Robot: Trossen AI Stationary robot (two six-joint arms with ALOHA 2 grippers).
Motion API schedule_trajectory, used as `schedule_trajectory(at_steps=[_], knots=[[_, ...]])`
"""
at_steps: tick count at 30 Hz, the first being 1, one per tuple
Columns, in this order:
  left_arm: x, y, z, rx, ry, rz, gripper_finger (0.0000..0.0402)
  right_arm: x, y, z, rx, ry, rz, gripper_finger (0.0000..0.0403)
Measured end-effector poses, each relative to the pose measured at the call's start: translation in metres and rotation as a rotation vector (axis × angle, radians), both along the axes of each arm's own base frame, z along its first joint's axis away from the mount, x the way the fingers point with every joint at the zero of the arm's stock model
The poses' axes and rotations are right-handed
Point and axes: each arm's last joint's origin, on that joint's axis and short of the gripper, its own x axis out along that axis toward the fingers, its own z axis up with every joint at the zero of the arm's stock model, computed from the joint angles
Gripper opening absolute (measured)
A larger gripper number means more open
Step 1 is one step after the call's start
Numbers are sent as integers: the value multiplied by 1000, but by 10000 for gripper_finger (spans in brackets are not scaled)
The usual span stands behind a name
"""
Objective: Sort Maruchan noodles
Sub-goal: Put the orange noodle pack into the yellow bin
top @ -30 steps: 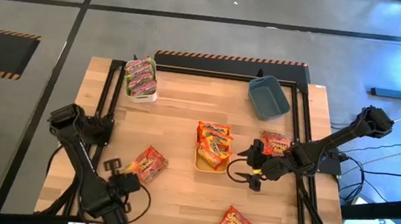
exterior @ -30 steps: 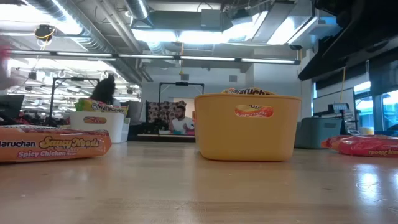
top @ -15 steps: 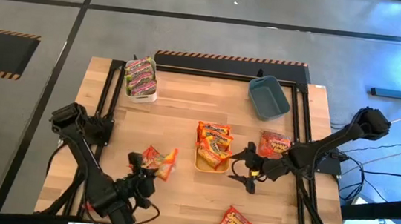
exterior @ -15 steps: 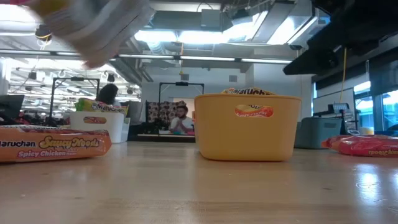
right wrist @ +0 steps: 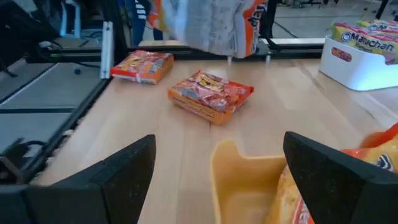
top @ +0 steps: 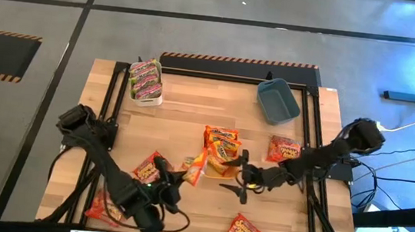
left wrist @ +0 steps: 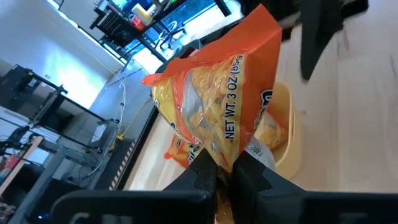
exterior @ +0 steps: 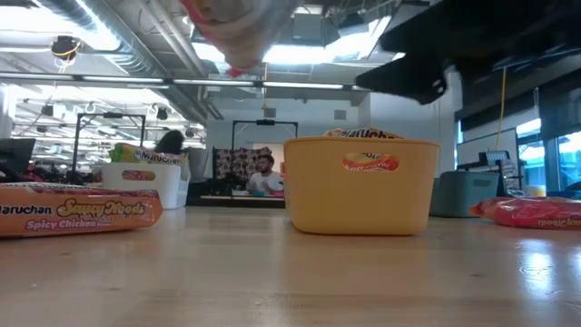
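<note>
Left gripper (top: 184,177) clamping orange packet (top: 196,165) aloft

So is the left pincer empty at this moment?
No: in the left wrist view the left pincer is clamped on an orange-yellow noodle packet, held up near the yellow bin.

Glossy, crinkly plastic wraps the orange-yellow noodle packet (left wrist: 217,118), the yellow bin (exterior: 361,184) is smooth matt plastic (faintly sheened), and the tabletop (top: 184,114) is pale, smooth wood.
</note>
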Motion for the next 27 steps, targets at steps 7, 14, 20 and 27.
schedule_trajectory(at_steps=[7,14,20,27], knots=[[28,2,-20,47,80,-27,15,32,-1,-6,-98,5,11,337],[45,-4,-56,104,169,-49,16,45,1,3,-248,-30,1,337],[49,-5,-65,146,194,-54,16,46,2,5,-286,-30,37,303],[50,-5,-64,141,183,-55,16,46,3,4,-316,-19,54,154]])
